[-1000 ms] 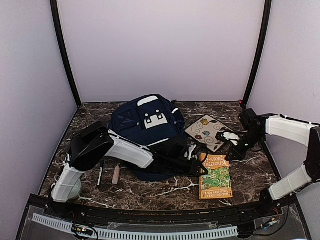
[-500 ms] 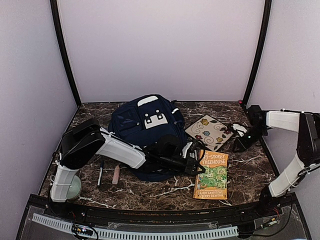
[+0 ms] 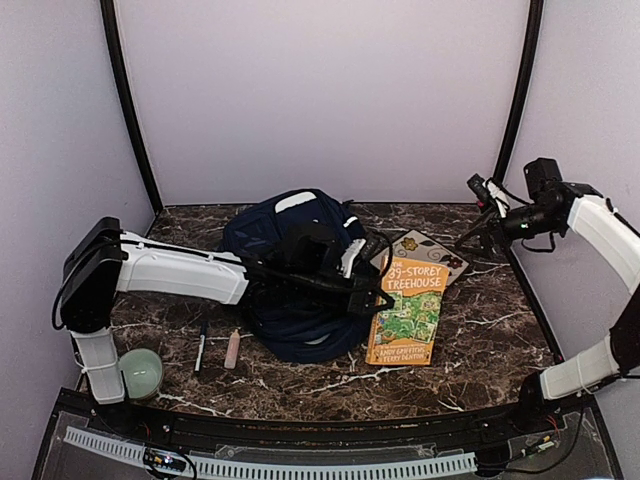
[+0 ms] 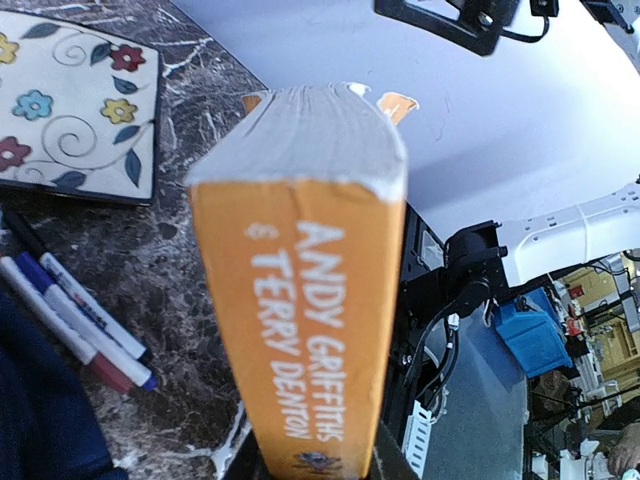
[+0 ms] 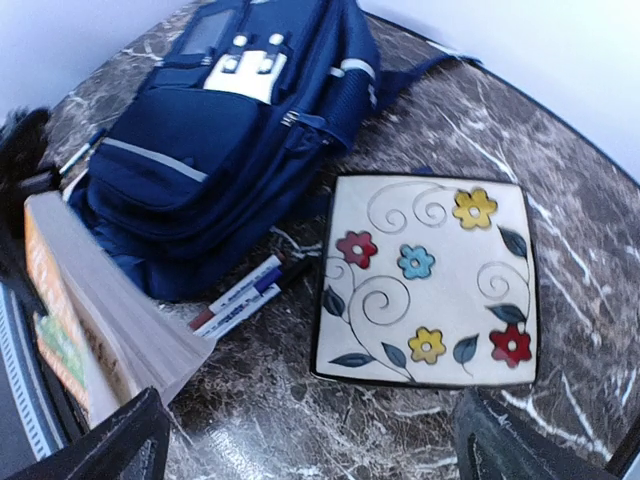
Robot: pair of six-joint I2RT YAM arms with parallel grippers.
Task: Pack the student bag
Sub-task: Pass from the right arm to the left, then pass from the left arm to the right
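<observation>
On the dark marbled surface (image 3: 480,340), the navy-blue fabric backpack (image 3: 300,325) lies centrally, toward the rear edge. Your left claw (image 3: 368,283) grips the orange paperback book (image 3: 405,310) by its spine. Your right claw (image 5: 320,445) gapes empty. Use it to hold the bag's mouth open, then slide the book in edge-first.

From above, the book (image 3: 405,305) covers most of the flowered square (image 3: 437,250) near the tabletop's right edge. A pale stick (image 3: 233,348) toward the front-left corner is too small to identify. In the left wrist view the book's spine runs off the bottom edge, hiding most of the left gripper (image 4: 312,468) and its jaws. The right gripper (image 5: 305,425) shows only finger stubs, cut off below.
</observation>
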